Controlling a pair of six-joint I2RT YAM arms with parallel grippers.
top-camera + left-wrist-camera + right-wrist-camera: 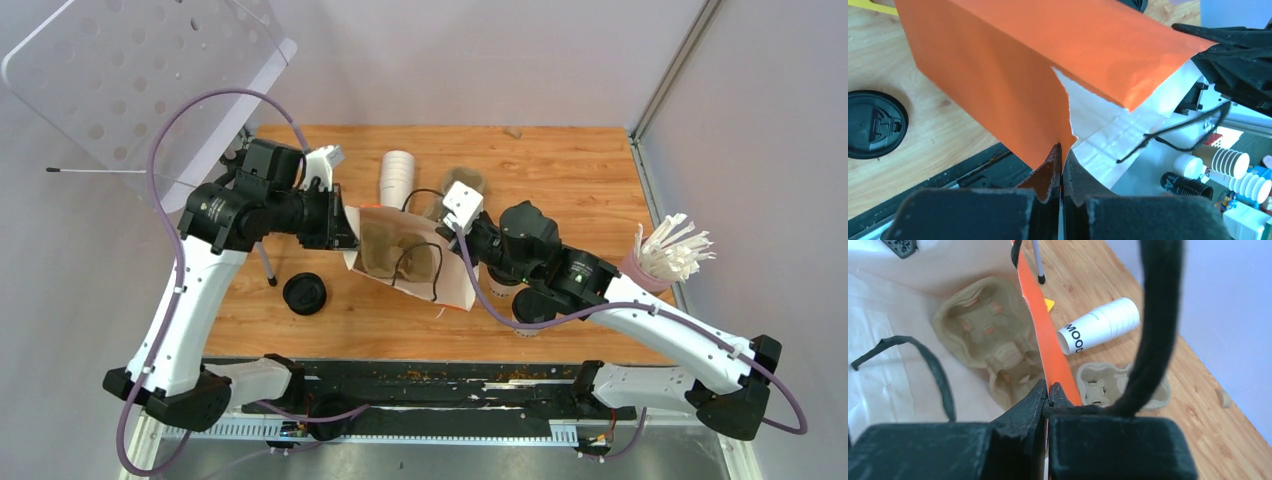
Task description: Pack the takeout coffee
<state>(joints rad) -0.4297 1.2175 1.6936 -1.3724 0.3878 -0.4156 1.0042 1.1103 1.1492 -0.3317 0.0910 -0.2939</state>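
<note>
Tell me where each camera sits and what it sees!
Top: above and behind, looking down at the table; left arm, right arm show.
Left wrist: on the left arm, facing the orange bag from outside; jaws pinch its edge.
Right wrist: on the right arm, looking into the bag at a tray; jaws pinch its rim.
Wrist views share the bag.

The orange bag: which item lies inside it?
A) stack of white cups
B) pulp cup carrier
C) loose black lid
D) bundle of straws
B: the right wrist view shows a pulp cup carrier lying inside the orange bag; the cup stack and black lid lie outside it.
</note>
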